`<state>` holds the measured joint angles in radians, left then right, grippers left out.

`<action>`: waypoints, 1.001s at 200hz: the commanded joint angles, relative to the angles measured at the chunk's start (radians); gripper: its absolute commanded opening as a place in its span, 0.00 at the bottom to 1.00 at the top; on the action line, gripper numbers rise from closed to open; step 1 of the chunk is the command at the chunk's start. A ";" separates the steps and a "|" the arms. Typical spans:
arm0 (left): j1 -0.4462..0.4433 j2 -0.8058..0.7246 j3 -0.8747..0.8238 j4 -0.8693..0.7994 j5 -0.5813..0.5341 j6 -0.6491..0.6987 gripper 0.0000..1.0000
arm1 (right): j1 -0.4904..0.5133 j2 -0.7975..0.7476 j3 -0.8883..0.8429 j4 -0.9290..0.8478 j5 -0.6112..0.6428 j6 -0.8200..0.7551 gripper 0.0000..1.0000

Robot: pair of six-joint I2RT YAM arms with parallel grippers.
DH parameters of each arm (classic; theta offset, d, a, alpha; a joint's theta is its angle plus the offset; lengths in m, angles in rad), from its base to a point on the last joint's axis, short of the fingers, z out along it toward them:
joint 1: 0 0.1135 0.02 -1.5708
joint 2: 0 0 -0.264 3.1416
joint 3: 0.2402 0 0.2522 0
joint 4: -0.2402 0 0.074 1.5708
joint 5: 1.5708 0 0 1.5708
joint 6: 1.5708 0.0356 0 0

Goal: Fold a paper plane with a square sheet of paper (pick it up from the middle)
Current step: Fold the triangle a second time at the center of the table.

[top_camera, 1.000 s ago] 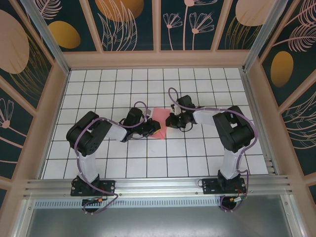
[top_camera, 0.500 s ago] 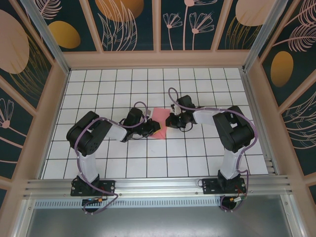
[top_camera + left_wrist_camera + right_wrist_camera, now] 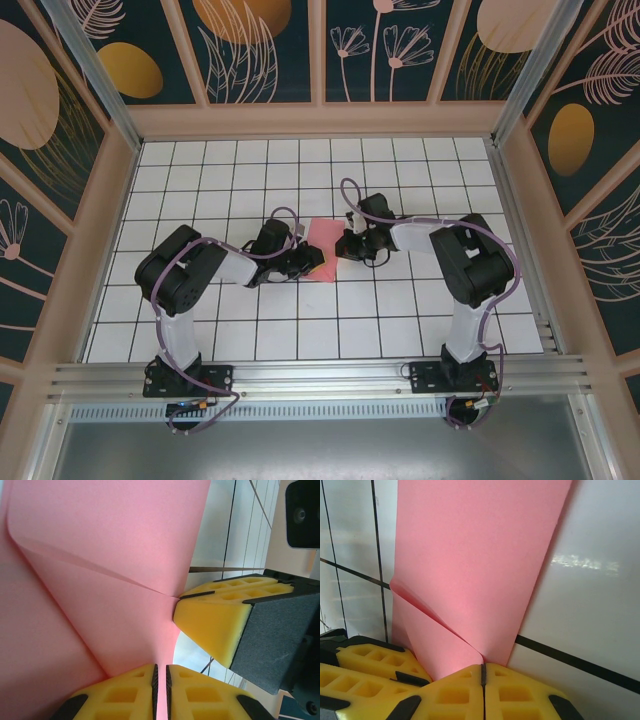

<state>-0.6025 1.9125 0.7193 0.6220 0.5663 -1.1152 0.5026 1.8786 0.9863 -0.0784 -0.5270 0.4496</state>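
Left claw slightly open over thin pink folded paper sheet near crease end | right claw clamped on same sheet, just beside | sheet mid white gridded table | advice: pinch firmly, press crease flat, avoid tugging apart | far edges free, open tiles around

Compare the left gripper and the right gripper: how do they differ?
The left gripper reaches in from the left; the right gripper from the right. The left gripper sits nearer the arm bases, the right gripper farther back. Both have yellow jaws; the right's are shut on the pink paper, the left's still slightly apart.
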 commanded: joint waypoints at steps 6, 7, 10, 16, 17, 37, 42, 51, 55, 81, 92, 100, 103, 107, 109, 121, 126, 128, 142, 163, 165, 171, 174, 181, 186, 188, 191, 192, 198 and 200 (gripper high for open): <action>-0.009 0.014 0.014 -0.068 -0.032 0.022 0.16 | -0.008 0.022 0.011 -0.026 -0.004 -0.024 0.08; -0.009 0.013 0.014 -0.070 -0.033 0.022 0.16 | -0.008 0.022 0.011 -0.026 -0.004 -0.024 0.08; -0.009 0.014 0.015 -0.077 -0.037 0.024 0.16 | -0.008 0.022 0.011 -0.027 -0.004 -0.025 0.08; -0.010 0.014 0.018 -0.092 -0.045 0.027 0.16 | -0.008 0.023 0.012 -0.027 -0.002 -0.024 0.08; -0.010 0.013 0.018 -0.095 -0.046 0.028 0.16 | -0.008 0.022 0.012 -0.028 -0.003 -0.024 0.08; -0.017 0.012 0.034 -0.163 -0.083 0.045 0.16 | -0.007 0.019 0.011 -0.032 0.003 -0.026 0.08; -0.017 0.013 0.038 -0.180 -0.093 0.050 0.16 | -0.008 0.019 0.011 -0.031 0.004 -0.026 0.08; -0.020 0.011 0.045 -0.207 -0.107 0.056 0.16 | -0.008 0.016 0.011 -0.032 0.004 -0.026 0.08; -0.021 0.011 0.046 -0.216 -0.115 0.057 0.16 | -0.008 0.017 0.012 -0.032 0.004 -0.028 0.08; -0.023 0.002 0.051 -0.277 -0.159 0.056 0.16 | -0.008 0.012 0.014 -0.034 0.004 -0.028 0.09; -0.024 -0.001 0.052 -0.295 -0.173 0.055 0.15 | -0.008 0.009 0.018 -0.038 0.005 -0.029 0.09; -0.023 -0.001 0.054 -0.304 -0.179 0.054 0.15 | -0.008 0.006 0.021 -0.040 0.007 -0.031 0.09; -0.024 -0.001 0.052 -0.306 -0.182 0.054 0.15 | -0.008 0.005 0.021 -0.041 0.006 -0.030 0.09; -0.023 -0.002 0.051 -0.308 -0.184 0.052 0.15 | -0.008 0.003 0.023 -0.043 0.007 -0.031 0.10; -0.024 -0.003 0.051 -0.310 -0.185 0.051 0.15 | -0.009 0.003 0.024 -0.043 0.008 -0.031 0.10; -0.027 -0.003 0.051 -0.321 -0.193 0.046 0.15 | -0.008 -0.006 0.033 -0.052 0.014 -0.032 0.12; -0.026 -0.002 0.050 -0.326 -0.198 0.043 0.15 | -0.008 -0.013 0.037 -0.055 0.019 -0.031 0.13; -0.028 -0.003 0.049 -0.327 -0.199 0.043 0.15 | -0.009 -0.016 0.038 -0.056 0.022 -0.031 0.13; -0.029 -0.005 0.049 -0.341 -0.210 0.037 0.15 | -0.008 -0.045 0.040 -0.060 0.044 -0.029 0.17; -0.031 -0.011 0.051 -0.375 -0.243 0.033 0.16 | -0.009 -0.098 0.023 -0.054 0.081 -0.022 0.21; -0.033 -0.012 0.051 -0.379 -0.246 0.033 0.15 | -0.009 -0.103 0.022 -0.053 0.082 -0.023 0.21; -0.035 -0.013 0.054 -0.395 -0.259 0.034 0.15 | -0.008 -0.113 0.013 -0.047 0.076 -0.025 0.21; -0.036 -0.014 0.056 -0.401 -0.266 0.035 0.15 | -0.008 -0.115 0.009 -0.045 0.068 -0.028 0.20; -0.036 -0.017 0.057 -0.414 -0.279 0.033 0.15 | -0.008 -0.115 0.007 -0.046 0.042 -0.038 0.18; -0.037 -0.019 0.057 -0.418 -0.284 0.032 0.15 | -0.006 -0.115 0.003 -0.047 0.028 -0.038 0.17; -0.037 -0.019 0.056 -0.419 -0.286 0.031 0.14 | -0.004 -0.114 0.001 -0.045 0.024 -0.038 0.17; -0.038 -0.018 0.056 -0.421 -0.289 0.029 0.14 | -0.002 -0.113 -0.002 -0.042 0.018 -0.037 0.16; -0.037 -0.018 0.056 -0.422 -0.290 0.028 0.15 | -0.001 -0.113 -0.002 -0.040 0.016 -0.037 0.16; -0.039 -0.018 0.057 -0.427 -0.297 0.027 0.14 | 0.006 -0.111 -0.009 -0.034 0.005 -0.037 0.16; -0.039 -0.018 0.058 -0.429 -0.300 0.026 0.14 | 0.008 -0.109 -0.010 -0.032 0.002 -0.037 0.15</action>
<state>-0.6495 1.8744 0.7990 0.3847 0.4011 -1.0935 0.4992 1.7943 1.0008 -0.1139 -0.4892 0.4351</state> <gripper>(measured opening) 0.144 0.165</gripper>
